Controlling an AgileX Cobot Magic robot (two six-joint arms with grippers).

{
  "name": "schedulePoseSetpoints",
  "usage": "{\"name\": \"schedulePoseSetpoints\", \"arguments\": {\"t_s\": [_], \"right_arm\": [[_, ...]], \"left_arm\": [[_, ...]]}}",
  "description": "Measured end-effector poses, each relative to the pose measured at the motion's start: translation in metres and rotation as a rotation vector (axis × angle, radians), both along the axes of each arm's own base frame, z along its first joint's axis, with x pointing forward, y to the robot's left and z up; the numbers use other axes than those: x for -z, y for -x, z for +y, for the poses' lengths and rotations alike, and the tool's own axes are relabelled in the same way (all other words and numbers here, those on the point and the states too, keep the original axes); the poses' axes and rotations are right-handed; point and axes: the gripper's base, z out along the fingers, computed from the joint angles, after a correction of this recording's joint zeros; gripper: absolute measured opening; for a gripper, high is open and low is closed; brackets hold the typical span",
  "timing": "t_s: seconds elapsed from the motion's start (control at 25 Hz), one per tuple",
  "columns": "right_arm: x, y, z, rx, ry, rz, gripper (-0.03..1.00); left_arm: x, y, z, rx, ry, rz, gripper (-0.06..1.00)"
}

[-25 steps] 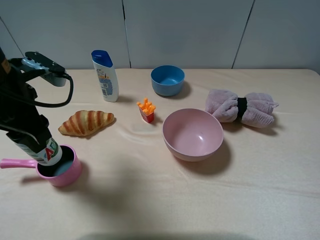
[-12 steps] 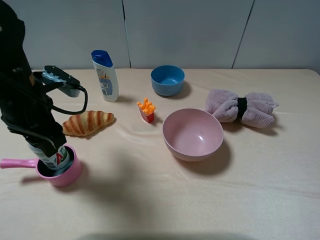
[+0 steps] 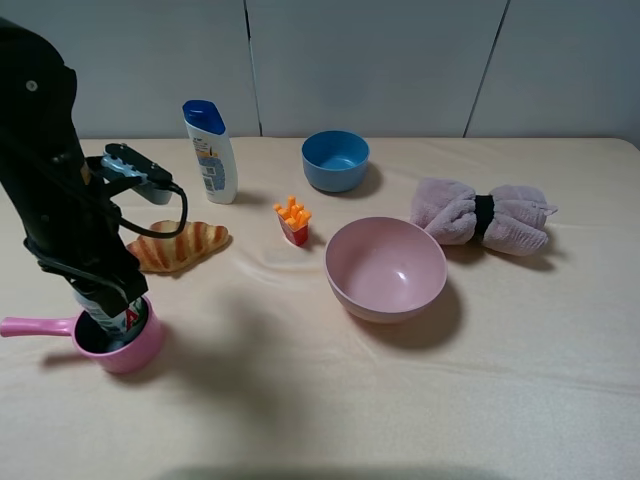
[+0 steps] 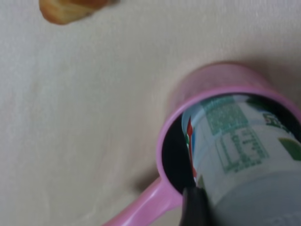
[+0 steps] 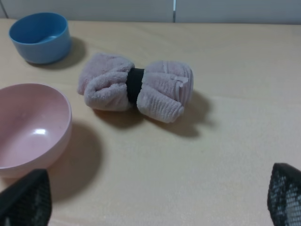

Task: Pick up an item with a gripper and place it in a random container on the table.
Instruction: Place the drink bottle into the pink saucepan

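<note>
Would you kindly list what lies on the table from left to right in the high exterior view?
pink saucepan, croissant, shampoo bottle, toy fries, blue bowl, pink bowl, rolled towel

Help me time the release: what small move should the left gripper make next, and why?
Probably open the left gripper. The drink bottle it clamps stands with its lower part inside the pink saucepan, below the rim; whether its base touches bottom is hidden.
</note>
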Motion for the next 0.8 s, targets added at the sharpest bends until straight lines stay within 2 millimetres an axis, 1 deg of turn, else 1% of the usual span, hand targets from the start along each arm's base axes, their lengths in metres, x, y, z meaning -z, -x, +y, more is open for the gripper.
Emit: {"name": "schedulePoseSetpoints", "arguments": {"t_s": [0.24, 0.52, 0.6, 0.72, 0.8], "right_arm": [[0.000, 0.000, 0.000, 0.000, 0.000, 0.000, 0.69], [0.000, 0.000, 0.000, -0.001, -0.001, 0.000, 0.69], [0.000, 0.000, 0.000, -0.001, -0.001, 0.000, 0.69], [0.000, 0.000, 0.000, -0.001, -0.001, 0.000, 0.69], [0.000, 0.000, 0.000, -0.001, -0.002, 0.000, 0.69]], "left_arm": [[0.013, 0.010, 0.005, -0.014, -0.010, 0.027, 0.53], [0.016, 0.010, 0.005, -0.015, 0.003, 0.013, 0.54], [0.016, 0.010, 0.004, -0.014, 0.006, 0.010, 0.59], [0.016, 0.010, 0.004, -0.014, 0.006, 0.010, 0.75], [0.016, 0.010, 0.004, -0.014, 0.006, 0.010, 0.82]]}}
